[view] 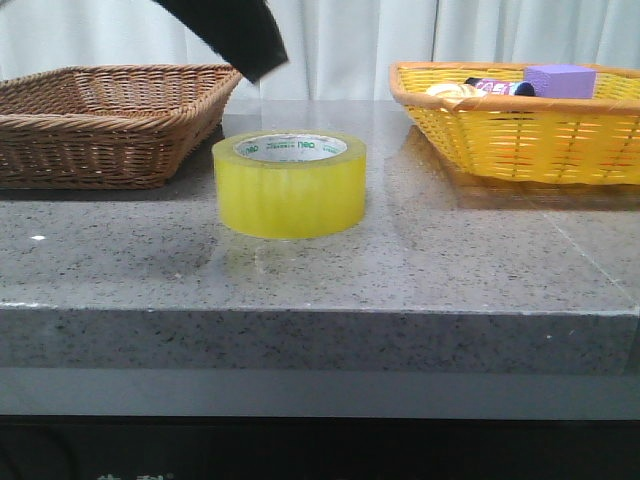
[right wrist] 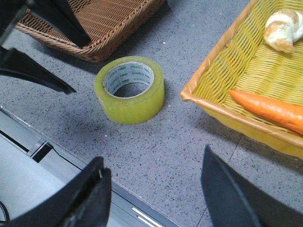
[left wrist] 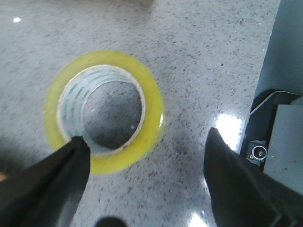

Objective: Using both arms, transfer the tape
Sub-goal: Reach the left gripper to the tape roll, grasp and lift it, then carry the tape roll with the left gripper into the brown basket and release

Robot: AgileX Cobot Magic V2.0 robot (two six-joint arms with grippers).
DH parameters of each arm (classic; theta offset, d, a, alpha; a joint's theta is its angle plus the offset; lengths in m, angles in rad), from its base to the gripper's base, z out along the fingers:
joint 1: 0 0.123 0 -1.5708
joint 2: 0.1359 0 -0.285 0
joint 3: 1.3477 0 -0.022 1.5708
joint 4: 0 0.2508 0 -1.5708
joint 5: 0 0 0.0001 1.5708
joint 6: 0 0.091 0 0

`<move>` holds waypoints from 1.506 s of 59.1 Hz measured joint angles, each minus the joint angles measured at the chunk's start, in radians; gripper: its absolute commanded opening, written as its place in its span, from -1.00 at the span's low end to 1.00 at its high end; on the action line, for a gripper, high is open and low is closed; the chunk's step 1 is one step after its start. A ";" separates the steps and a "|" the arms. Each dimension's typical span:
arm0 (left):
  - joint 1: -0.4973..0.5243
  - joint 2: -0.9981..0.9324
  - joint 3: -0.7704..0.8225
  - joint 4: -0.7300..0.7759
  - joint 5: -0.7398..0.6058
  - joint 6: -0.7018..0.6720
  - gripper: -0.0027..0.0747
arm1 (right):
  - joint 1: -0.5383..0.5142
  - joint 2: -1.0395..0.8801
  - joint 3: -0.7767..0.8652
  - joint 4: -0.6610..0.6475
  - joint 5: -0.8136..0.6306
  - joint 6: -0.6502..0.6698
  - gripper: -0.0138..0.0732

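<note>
Left gripper (left wrist: 147,146) is hovering above the tape (left wrist: 105,111), fingers spread wide and holding nothing; one fingertip (left wrist: 78,146) is overlapping the roll's rim in view, contact unclear, the other sitting well off to the side over bare table (left wrist: 213,56). Tape is lying flat on its side, core upward. Right gripper (right wrist: 154,175) is also gaping, empty, the tape well beyond its fingertips, between the brown basket (right wrist: 109,23) and yellow basket (right wrist: 227,75).
</note>
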 measured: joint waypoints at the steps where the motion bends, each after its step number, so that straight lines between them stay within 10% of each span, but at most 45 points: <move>1: 0.000 0.008 -0.003 -0.004 0.000 0.007 0.35 | 0.000 0.000 0.000 0.000 0.000 0.000 0.34; 38: -0.008 0.273 -0.019 -0.029 -0.096 0.088 0.33 | 0.000 0.000 0.000 0.000 0.000 0.000 0.34; 58: -0.013 0.300 -0.030 -0.037 -0.094 0.095 -0.72 | 0.000 0.000 0.000 0.002 0.000 0.000 0.34; 89: -0.014 0.317 -0.288 0.069 -0.005 -0.106 -0.76 | 0.000 0.000 0.000 0.002 0.000 0.000 0.34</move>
